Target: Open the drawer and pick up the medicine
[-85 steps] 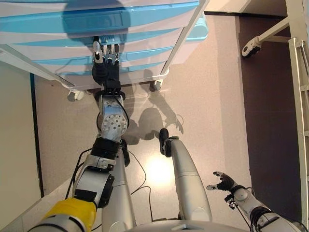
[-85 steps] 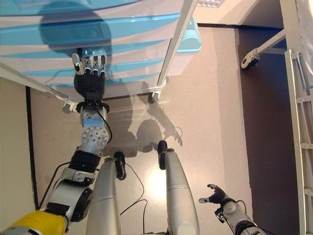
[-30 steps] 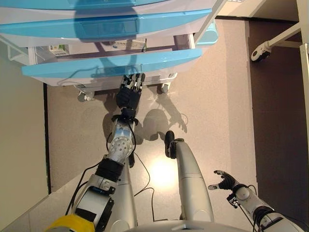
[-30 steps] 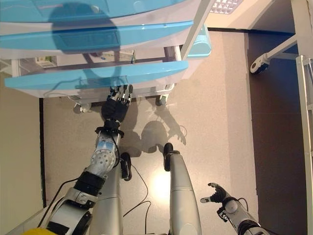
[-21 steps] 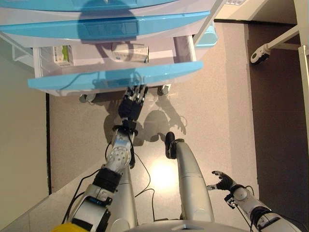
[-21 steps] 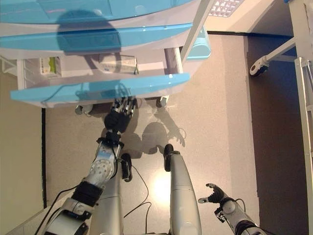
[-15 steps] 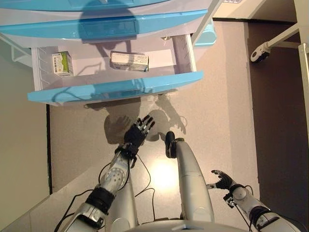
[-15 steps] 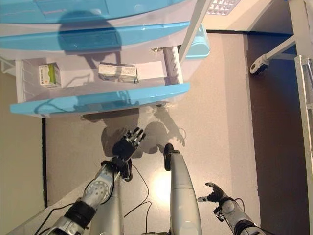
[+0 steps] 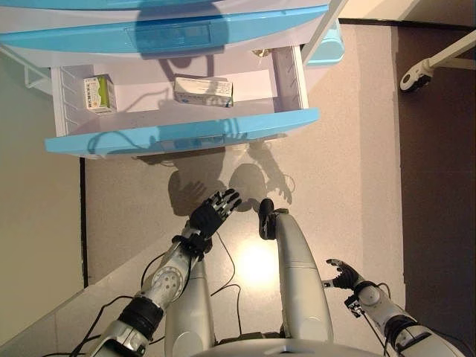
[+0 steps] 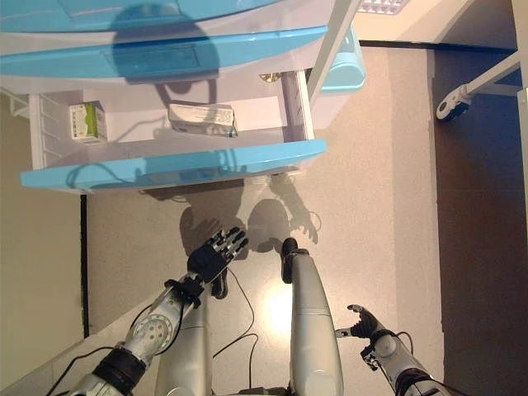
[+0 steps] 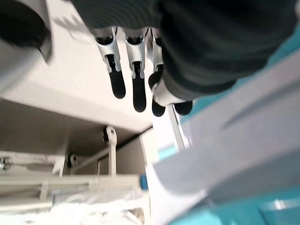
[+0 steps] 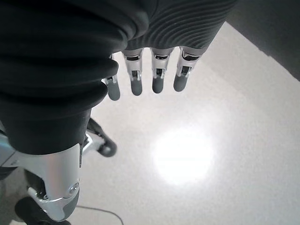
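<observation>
A middle blue-fronted drawer (image 9: pixel 182 138) of the white cart stands pulled out. Inside it lie a long white medicine box (image 9: pixel 202 91) near the middle and a small green-and-white box (image 9: pixel 97 94) at its left end. My left hand (image 9: pixel 210 216) is open and empty, low over the floor, well in front of the drawer front and apart from it. My right hand (image 9: pixel 343 277) is open and idle at the lower right, near the floor.
More blue drawers (image 9: pixel 171 33) sit shut above the open one. A pale blue bin (image 9: pixel 331 46) stands right of the cart. A dark floor strip and a white wheeled frame (image 9: pixel 424 68) lie to the right. A beige panel (image 9: pixel 37 245) borders the left.
The drawer has been pulled open, and the boxes inside now show. My left hand let go of the drawer front and dropped back toward me. The camera shifted slightly.
</observation>
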### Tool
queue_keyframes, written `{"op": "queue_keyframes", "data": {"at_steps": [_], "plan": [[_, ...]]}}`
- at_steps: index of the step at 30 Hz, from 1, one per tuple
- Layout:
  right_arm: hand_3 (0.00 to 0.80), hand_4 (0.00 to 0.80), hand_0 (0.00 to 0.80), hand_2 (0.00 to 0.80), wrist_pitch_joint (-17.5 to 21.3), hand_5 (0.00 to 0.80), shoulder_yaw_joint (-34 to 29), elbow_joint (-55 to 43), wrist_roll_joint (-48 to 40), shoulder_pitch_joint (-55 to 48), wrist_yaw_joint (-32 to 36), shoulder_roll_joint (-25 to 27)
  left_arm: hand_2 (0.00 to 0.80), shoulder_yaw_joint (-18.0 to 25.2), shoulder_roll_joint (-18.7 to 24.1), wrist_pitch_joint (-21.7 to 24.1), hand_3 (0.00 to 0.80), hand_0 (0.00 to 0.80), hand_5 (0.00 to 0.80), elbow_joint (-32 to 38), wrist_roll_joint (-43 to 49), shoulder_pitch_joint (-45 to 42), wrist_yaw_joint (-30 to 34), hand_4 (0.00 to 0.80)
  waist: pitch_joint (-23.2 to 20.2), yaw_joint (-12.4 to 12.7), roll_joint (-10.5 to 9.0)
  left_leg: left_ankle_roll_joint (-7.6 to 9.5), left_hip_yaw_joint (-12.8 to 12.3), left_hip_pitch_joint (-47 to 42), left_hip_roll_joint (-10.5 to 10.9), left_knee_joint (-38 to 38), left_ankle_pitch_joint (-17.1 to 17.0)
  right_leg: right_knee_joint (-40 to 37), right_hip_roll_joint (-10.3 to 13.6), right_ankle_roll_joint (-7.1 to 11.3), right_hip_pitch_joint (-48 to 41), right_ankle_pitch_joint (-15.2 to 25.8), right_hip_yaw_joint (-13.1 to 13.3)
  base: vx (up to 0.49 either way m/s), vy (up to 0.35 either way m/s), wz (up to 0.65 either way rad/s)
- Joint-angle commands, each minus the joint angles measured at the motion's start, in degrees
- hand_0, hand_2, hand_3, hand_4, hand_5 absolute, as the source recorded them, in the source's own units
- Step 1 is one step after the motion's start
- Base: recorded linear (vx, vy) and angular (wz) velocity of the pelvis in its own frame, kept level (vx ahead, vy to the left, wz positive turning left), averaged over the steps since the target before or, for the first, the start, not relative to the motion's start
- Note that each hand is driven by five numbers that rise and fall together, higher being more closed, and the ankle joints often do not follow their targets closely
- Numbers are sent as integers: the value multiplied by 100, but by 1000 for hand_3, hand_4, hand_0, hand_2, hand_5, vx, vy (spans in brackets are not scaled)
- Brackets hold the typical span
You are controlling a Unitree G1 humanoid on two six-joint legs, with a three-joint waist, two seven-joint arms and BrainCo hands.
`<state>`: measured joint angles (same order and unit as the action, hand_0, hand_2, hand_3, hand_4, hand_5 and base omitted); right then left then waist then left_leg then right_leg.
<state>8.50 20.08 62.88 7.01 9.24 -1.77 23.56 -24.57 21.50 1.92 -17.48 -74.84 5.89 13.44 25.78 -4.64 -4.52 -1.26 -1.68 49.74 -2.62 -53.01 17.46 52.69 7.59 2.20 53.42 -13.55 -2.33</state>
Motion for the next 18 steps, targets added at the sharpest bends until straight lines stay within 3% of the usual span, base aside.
{"op": "queue_keyframes", "data": {"at_steps": [1, 2, 3, 4, 5, 11, 12, 13, 14, 17, 18], "plan": [[0, 0, 0, 0, -4, 0, 51, 134, -199, -300, -91, 295, 800, -86, -127, 131, 800, 800, 800, 328, 441, -434, 49, 800, -302, 51, 74, 487, -402, -10, 187, 509, -434, -415, -126, 25, -193, 623, -228, 0, 0, 0], [0, 0, 0, 0, -15, 0, 61, 130, -212, -297, -123, 265, 769, 32, -152, 266, 769, 769, 769, 172, 547, -487, -110, 769, -292, 67, 82, 482, -402, -78, 187, 573, -459, -472, -130, 26, -253, 650, -231, 0, 0, 0], [0, 0, 0, 0, -21, 0, 77, 123, -224, -281, -147, 253, 477, 91, -184, 302, 477, 477, 477, 67, 566, -472, -179, 477, -287, 72, 85, 474, -406, -106, 186, 618, -490, -508, -133, 17, -284, 667, -238, 5, -32, 1], [0, 0, 0, 0, -20, 0, 84, 132, -235, -254, -190, 237, 66, 117, -209, 326, 66, 66, 66, 40, 599, -462, -238, 66, -292, 72, 90, 462, -417, -128, 188, 666, -522, -566, -136, 9, -313, 695, -238, -9, -18, 4], [0, 0, 0, 0, -33, 0, 83, 145, -239, -239, -211, 232, 0, 133, -229, 339, 0, 0, 0, 27, 604, -461, -284, 0, -302, 70, 96, 457, -417, -145, 190, 723, -547, -621, -132, 1, -332, 719, -240, -10, -10, 4], [0, 0, 0, 0, -39, 0, 54, 127, -265, -236, -331, 216, 0, 345, -291, 529, 0, 0, 0, -3, 640, -586, -497, 0, -368, 61, 109, 428, -375, -352, 181, 1104, -696, -980, -148, 7, -538, 851, -243, -2, -1, 1], [0, 0, 0, 0, -34, 0, 19, 73, -299, -296, -370, 251, 0, 480, -103, 695, 0, 0, 0, -49, 816, -791, -644, 0, -418, 58, 107, 410, -363, -496, 199, 1352, -791, -1225, -163, 29, -698, 943, -252, 52, -12, 1], [0, 0, 0, 0, -16, 0, -1, -73, -271, -393, -383, 384, 0, 470, 427, 752, 0, 0, 0, 241, 1281, -1053, -556, 0, -469, 40, 119, 389, -356, -677, 219, 1622, -876, -1528, -189, 61, -917, 1029, -250, 52, -12, 0], [0, 0, 0, 0, -18, 0, 0, -78, -270, -402, -383, 381, 0, 471, 434, 749, 0, 0, 0, 254, 1283, -1066, -562, 0, -464, 41, 112, 389, -357, -698, 220, 1637, -883, -1540, -189, 62, -935, 1034, -250, 53, -9, 3], [0, 0, 0, 0, 33, 0, -18, -300, -202, -574, -318, 704, 0, 450, 1533, 714, 0, 0, 0, 688, 2543, -1480, -414, 0, -489, 19, 178, 358, -302, -1115, 306, 2117, -1037, -2059, -219, 124, -1402, 1123, -274, 48, 4, 3], [0, 0, 0, 0, 32, 0, -18, -303, -202, -578, -317, 703, 0, 453, 1535, 712, 0, 0, 0, 694, 2547, -1487, -417, 0, -481, 19, 174, 358, -302, -1133, 308, 2129, -1041, -2067, -218, 124, -1418, 1126, -274, 97, 35, 8]]}}
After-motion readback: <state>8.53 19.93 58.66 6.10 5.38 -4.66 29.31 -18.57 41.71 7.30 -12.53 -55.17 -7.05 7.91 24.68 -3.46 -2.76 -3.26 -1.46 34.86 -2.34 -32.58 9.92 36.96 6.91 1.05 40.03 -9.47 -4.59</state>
